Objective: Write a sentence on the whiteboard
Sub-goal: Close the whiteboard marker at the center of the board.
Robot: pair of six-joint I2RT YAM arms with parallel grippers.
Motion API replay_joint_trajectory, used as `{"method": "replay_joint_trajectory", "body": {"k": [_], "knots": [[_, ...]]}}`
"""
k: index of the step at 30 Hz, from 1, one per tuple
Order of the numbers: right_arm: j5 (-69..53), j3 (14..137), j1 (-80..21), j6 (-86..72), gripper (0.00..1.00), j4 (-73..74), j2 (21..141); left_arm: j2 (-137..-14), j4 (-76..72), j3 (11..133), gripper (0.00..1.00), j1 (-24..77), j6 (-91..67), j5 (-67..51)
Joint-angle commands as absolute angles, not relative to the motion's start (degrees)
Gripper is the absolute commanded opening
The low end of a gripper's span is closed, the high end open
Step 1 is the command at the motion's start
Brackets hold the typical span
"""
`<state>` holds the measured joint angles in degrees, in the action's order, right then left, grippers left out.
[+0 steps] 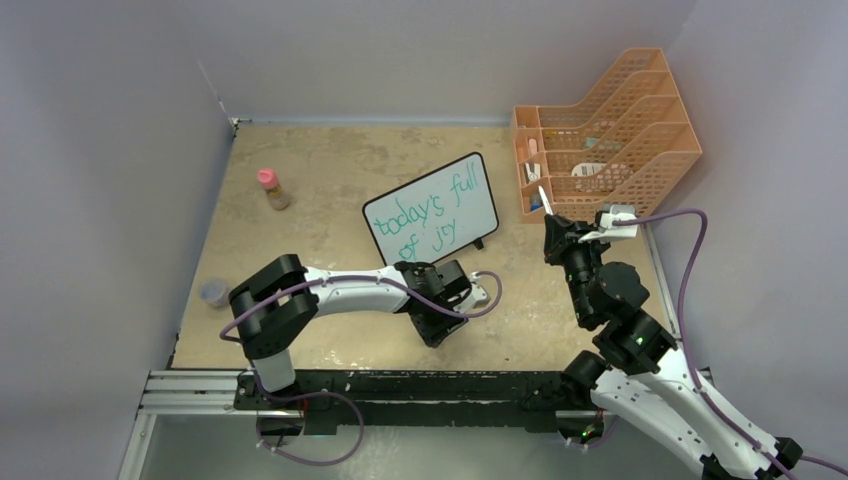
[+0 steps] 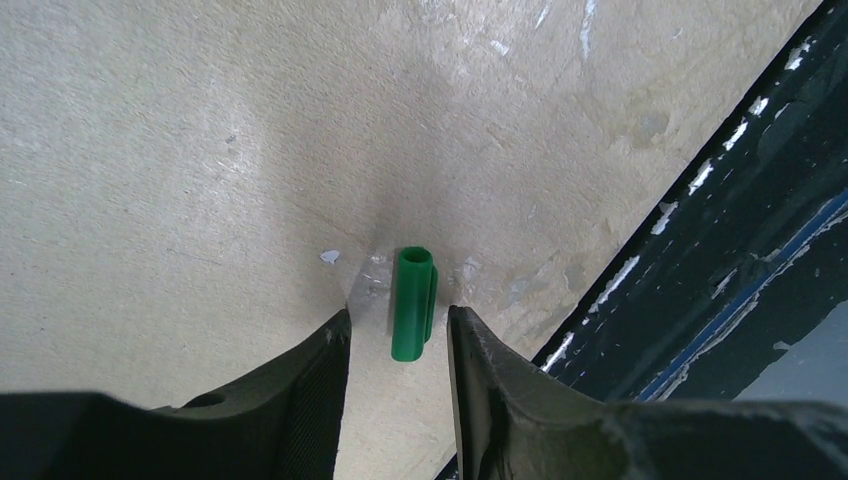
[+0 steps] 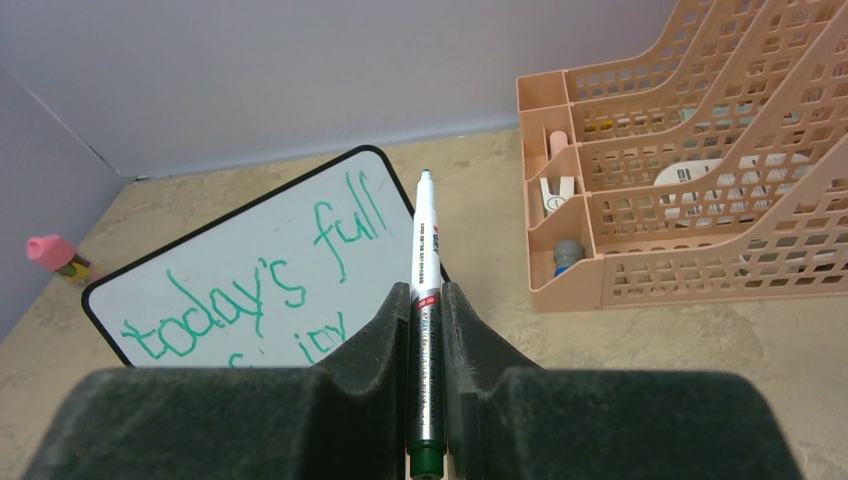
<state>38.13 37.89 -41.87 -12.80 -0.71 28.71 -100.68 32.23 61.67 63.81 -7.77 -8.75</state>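
My left gripper (image 2: 398,313) hangs low over a small green plastic cap (image 2: 414,290) lying on the beige table (image 2: 150,150), jaws partly open on either side and not touching it. I judge I should centre the cap and close gently so it cannot roll. Further back, mid-table, the small rectangular black-framed whiteboard (image 1: 432,210) stands tilted back, reading "today's full of joy" in green. My right gripper (image 3: 427,295) is clamped on a slim white marker (image 3: 425,230), tip bare.

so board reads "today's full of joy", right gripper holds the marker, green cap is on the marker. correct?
No. The green cap is off the marker: it lies on the table between the fingers of the open left gripper, as the left wrist view shows. The whiteboard text and the hold of the right gripper are as stated.
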Motion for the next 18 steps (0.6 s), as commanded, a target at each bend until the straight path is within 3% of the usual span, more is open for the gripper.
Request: {"method": "replay_joint_trajectory", "body": {"k": [1, 18], "knots": [[39.6, 37.7, -41.6, -12.1, 0.00, -3.8, 28.5, -102.7, 32.7, 62.7, 0.37, 64.3, -6.4, -8.9], [39.8, 37.7, -41.6, -12.1, 0.00, -3.8, 28.5, -108.0, 35.9, 61.9, 0.24, 70.7, -10.3, -1.1]]}}
